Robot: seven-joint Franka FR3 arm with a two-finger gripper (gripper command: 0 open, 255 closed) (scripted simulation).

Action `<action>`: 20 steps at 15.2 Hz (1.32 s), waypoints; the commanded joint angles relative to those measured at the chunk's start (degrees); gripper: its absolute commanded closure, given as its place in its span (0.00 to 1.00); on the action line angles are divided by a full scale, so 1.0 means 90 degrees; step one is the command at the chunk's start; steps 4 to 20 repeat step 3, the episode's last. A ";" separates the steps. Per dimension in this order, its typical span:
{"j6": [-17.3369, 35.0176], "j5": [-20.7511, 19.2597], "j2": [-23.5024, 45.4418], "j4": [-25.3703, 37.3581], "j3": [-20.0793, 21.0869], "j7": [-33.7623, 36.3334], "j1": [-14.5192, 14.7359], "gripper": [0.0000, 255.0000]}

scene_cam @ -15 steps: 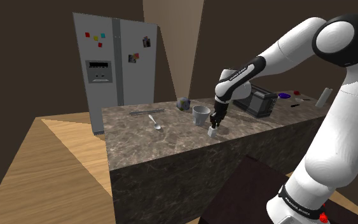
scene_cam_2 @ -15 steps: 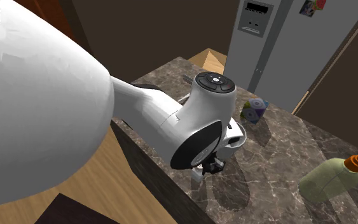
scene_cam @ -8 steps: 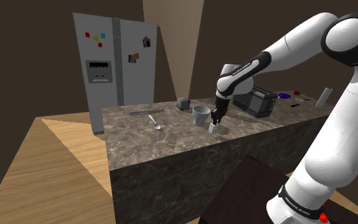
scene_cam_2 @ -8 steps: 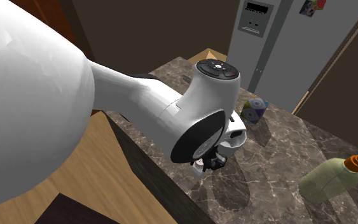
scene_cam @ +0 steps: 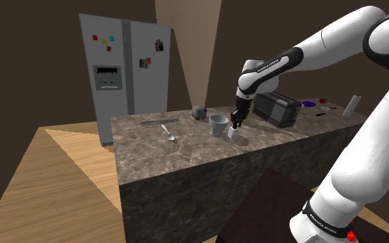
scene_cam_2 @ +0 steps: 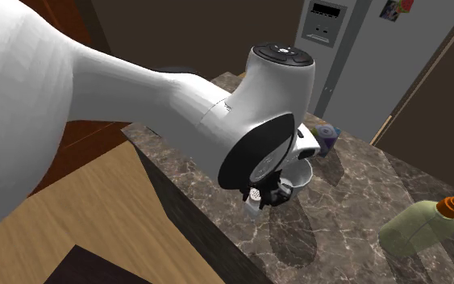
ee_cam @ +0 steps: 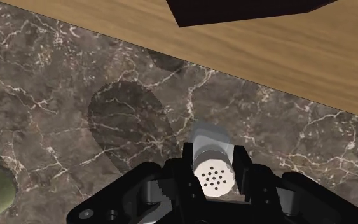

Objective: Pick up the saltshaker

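From back beside the stand (scene_cam: 269, 207) the shoulder camera faces the fridge (scene_cam: 124, 72) across the tabletop (scene_cam: 186, 148), both shared by the second camera crowding close behind the arm (scene_cam_2: 177, 89), while the wrist camera looks steeply down on the tabletop's edge and floor (ee_cam: 285, 51).

There is one worktop (scene_cam: 151, 148), one fridge (scene_cam: 124, 69), one saltshaker (ee_cam: 214, 167), one cup (scene_cam: 217, 124), one spoon (scene_cam: 168, 132), one toaster (scene_cam: 277, 109), one soap bottle (scene_cam_2: 422, 226), one long grey bar (scene_cam: 159, 122) and one small colourful container (scene_cam: 198, 111).
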 commanded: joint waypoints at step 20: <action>-0.0182 -0.0037 -0.0127 0.0054 0.0002 0.0023 -0.0003 1.00</action>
